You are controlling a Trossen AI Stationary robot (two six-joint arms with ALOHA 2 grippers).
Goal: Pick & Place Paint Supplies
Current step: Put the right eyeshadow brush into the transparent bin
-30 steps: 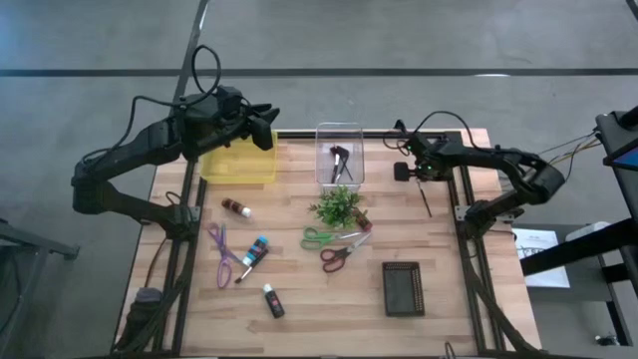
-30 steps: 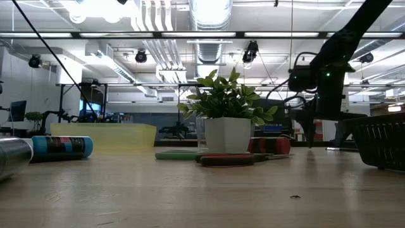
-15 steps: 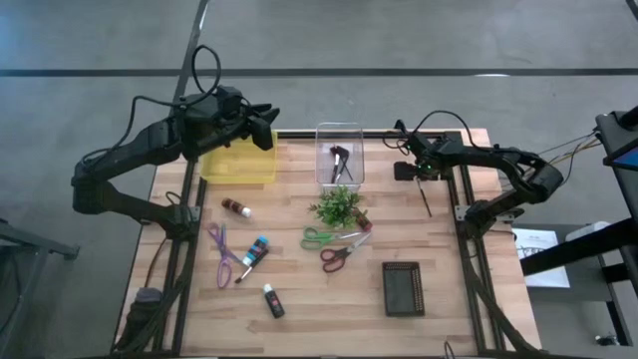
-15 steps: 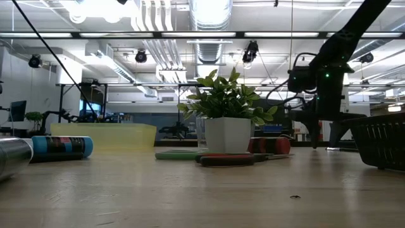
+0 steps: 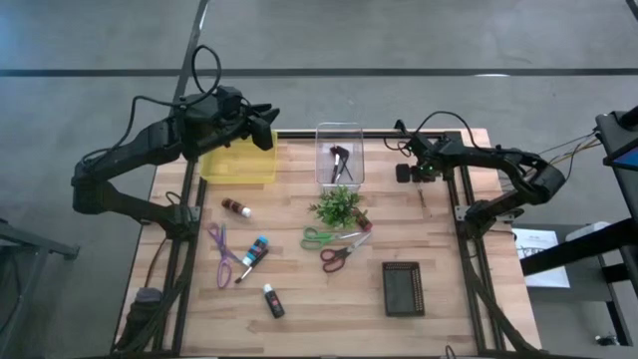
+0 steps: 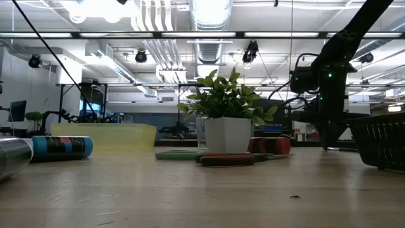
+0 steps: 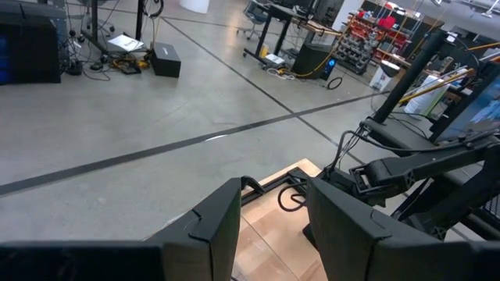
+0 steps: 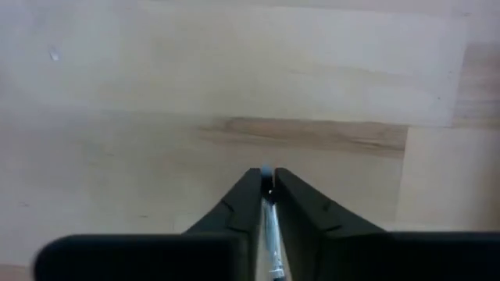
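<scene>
- Pale wooden planks make up the worktop (image 5: 299,319), seen close up in the right wrist view as smooth blond boards with one darker grain streak.
- Right gripper (image 8: 266,181) is pinched together on a thin brush (image 8: 270,222) with a pale, glossy shaft, its tip just showing between the dark tapered fingers; this is at the worktop's right edge.
- Left gripper (image 7: 272,207) hovers above the yellow translucent tray (image 5: 237,163) at the far left corner, its blocky fingers set partly apart with nothing between them.
- Clear square container (image 5: 339,150) at the far middle holds dark-handled brushes.
- Leafy potted plant (image 5: 337,206) stands mid-worktop; green scissors (image 5: 317,237) and red scissors (image 5: 336,256) lie just in front of it.
- Purple scissors (image 5: 219,254), a blue tube (image 5: 257,249), a black tube (image 5: 272,300) and a brown tube (image 5: 235,207) lie on the left half.
- Dark ribbed rectangular tray (image 5: 402,288) sits front right.
</scene>
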